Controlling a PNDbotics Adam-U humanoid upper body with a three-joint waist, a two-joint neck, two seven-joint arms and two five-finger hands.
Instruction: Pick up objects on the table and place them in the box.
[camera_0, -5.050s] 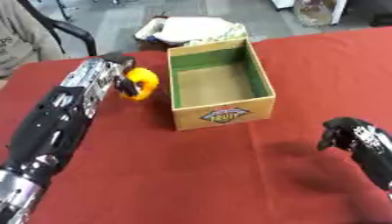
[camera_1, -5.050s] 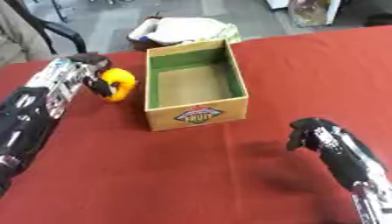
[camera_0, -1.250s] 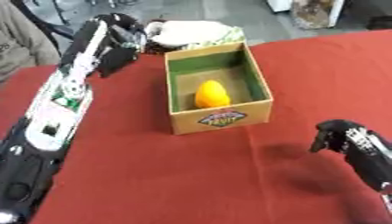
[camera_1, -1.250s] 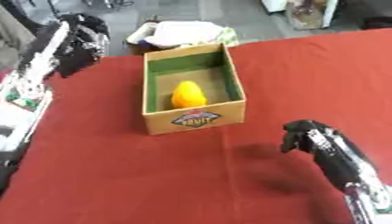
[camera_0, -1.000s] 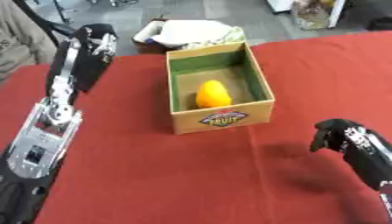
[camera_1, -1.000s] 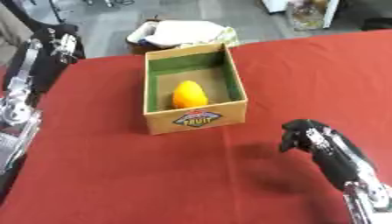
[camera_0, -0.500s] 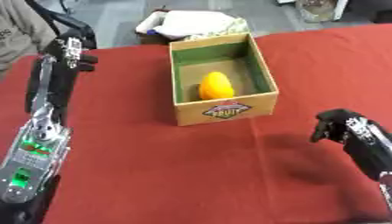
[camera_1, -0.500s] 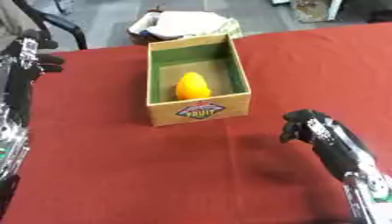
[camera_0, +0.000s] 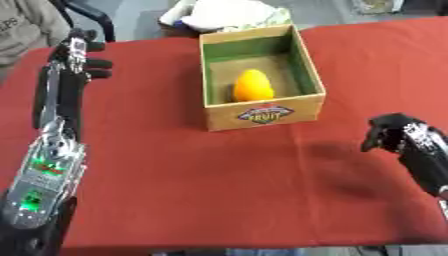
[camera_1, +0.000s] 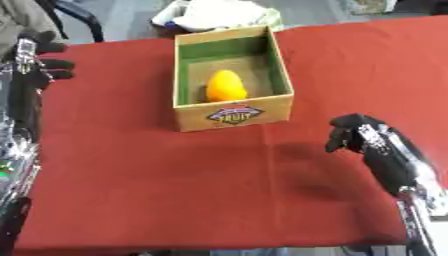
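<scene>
- Left eye view: box (camera_0: 262, 112) sits upper centre on the red table (camera_0: 192, 195), open side up to take items.
- Orange fruit (camera_0: 252, 85) lies inside the box on its floor; judged placed.
- Left hand (camera_0: 83, 55), upper left, empty, fingers relaxed and spread, clear of the box.
- Right hand (camera_0: 391, 135), lower right, fingers curled, holding nothing, idle above the cloth.

White cloth bundle (camera_0: 229, 14) lies beyond the red table (camera_0: 219, 190) (far edge).

Red-covered table (camera_0: 219, 185), open cardboard box (camera_0: 262, 114) resting on it
</scene>
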